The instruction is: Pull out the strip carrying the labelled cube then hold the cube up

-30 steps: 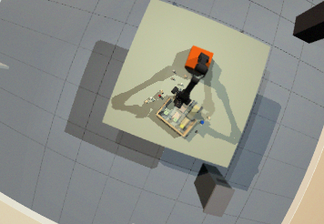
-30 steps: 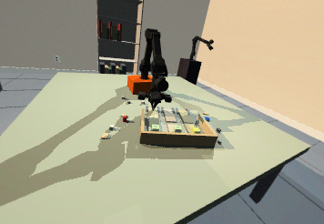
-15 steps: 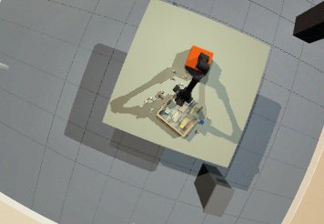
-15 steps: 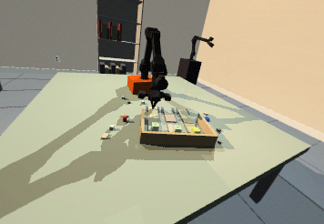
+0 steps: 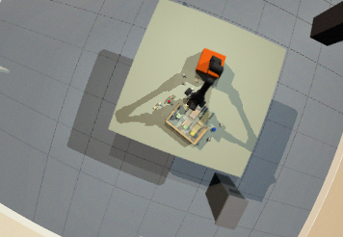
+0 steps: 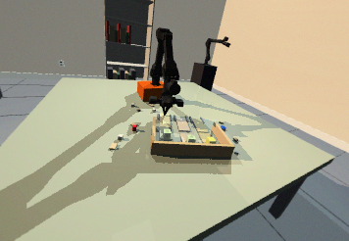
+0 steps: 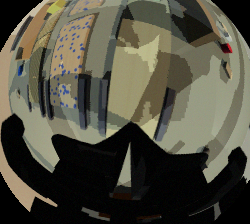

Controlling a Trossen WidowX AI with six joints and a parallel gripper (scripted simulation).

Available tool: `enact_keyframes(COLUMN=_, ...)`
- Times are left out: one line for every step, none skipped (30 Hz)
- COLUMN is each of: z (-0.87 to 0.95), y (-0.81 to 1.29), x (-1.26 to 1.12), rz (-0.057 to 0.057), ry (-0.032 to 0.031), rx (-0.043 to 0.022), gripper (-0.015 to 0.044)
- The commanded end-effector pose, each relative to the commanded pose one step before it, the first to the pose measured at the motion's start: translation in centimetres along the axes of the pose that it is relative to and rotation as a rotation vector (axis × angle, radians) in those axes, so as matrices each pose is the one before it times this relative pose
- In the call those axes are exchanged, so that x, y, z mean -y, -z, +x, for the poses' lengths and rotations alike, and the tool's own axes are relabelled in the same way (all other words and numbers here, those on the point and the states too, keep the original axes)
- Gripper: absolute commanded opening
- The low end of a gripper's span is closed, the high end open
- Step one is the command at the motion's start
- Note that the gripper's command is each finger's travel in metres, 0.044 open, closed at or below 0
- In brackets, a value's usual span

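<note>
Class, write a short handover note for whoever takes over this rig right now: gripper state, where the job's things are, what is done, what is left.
Gripper: shut, holding nothing, poised at the tray's far edge, nearest the arm's orange base.
Strips: lying side by side in the tray; none looks pulled out.
Cubes: several small ones sit on the strips; which is labelled is too small to tell.
Done: arm brought to the strip ends.
Left: find the unbroken strip with the labelled cube, pull only that one, then grasp the cube and lift it.
</note>
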State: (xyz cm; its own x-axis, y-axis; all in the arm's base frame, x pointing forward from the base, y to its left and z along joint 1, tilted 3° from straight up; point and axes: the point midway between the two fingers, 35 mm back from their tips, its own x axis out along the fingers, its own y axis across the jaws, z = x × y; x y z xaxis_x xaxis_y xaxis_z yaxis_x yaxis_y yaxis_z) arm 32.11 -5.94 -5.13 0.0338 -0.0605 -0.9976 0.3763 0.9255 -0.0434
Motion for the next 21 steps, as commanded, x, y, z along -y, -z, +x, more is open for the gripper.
enact_keyframes(z=0.476, y=1.620, x=0.126, rz=0.0039, ry=0.00246, rx=-0.02717, gripper=0.0000)
enact_keyframes(z=0.008, y=0.142, x=0.003, rz=0.0000, ry=0.00000, rx=-0.00013, gripper=0.0000)
enact_keyframes(z=0.008, y=0.138, x=0.002, rz=0.0000, ry=0.00000, rx=-0.00013, gripper=0.0000)
enact_keyframes(z=0.008, y=0.139, x=0.003, rz=0.0000, ry=0.00000, rx=-0.00013, gripper=0.0000)
enact_keyframes(z=0.005, y=0.136, x=0.002, rz=0.0000, ry=0.00000, rx=-0.00013, gripper=0.0000)
enact_keyframes(z=0.005, y=0.138, x=0.003, rz=0.0000, ry=0.00000, rx=-0.00013, gripper=0.0000)
enact_keyframes(z=0.003, y=0.134, x=0.002, rz=0.0000, ry=0.00000, rx=-0.00013, gripper=0.0000)
enact_keyframes(z=0.004, y=0.136, x=0.003, rz=0.0000, ry=0.00000, rx=-0.00013, gripper=0.0000)
enact_keyframes(z=0.003, y=0.131, x=0.002, rz=0.0000, ry=0.00000, rx=-0.00012, gripper=0.0000)
enact_keyframes(z=0.003, y=0.134, x=0.003, rz=0.0000, ry=0.00000, rx=-0.00013, gripper=0.0000)
enact_keyframes(z=0.002, y=0.130, x=0.002, rz=0.0000, ry=0.00000, rx=-0.00012, gripper=0.0000)
enact_keyframes(z=0.003, y=0.134, x=0.003, rz=0.0000, ry=0.00000, rx=-0.00013, gripper=0.0000)
enact_keyframes(z=0.002, y=0.129, x=0.002, rz=0.0000, ry=0.00000, rx=-0.00012, gripper=0.0000)
enact_keyframes(z=0.003, y=0.133, x=0.003, rz=0.0000, ry=0.00000, rx=-0.00012, gripper=0.0000)
enact_keyframes(z=0.002, y=0.127, x=0.002, rz=0.0000, ry=0.00000, rx=-0.00012, gripper=0.0000)
enact_keyframes(z=0.003, y=0.132, x=0.003, rz=0.0000, ry=0.00000, rx=-0.00012, gripper=0.0000)
enact_keyframes(z=0.002, y=0.126, x=0.002, rz=0.0000, ry=0.00000, rx=-0.00012, gripper=0.0000)
enact_keyframes(z=0.002, y=0.130, x=0.003, rz=0.0000, ry=0.00000, rx=-0.00012, gripper=0.0000)
enact_keyframes(z=0.002, y=0.124, x=0.002, rz=0.0000, ry=0.00000, rx=-0.00012, gripper=0.0000)
enact_keyframes(z=0.002, y=0.130, x=0.003, rz=0.0000, ry=0.00000, rx=-0.00012, gripper=0.0000)
enact_keyframes(z=0.002, y=0.123, x=0.002, rz=0.0000, ry=0.00000, rx=-0.00012, gripper=0.0000)
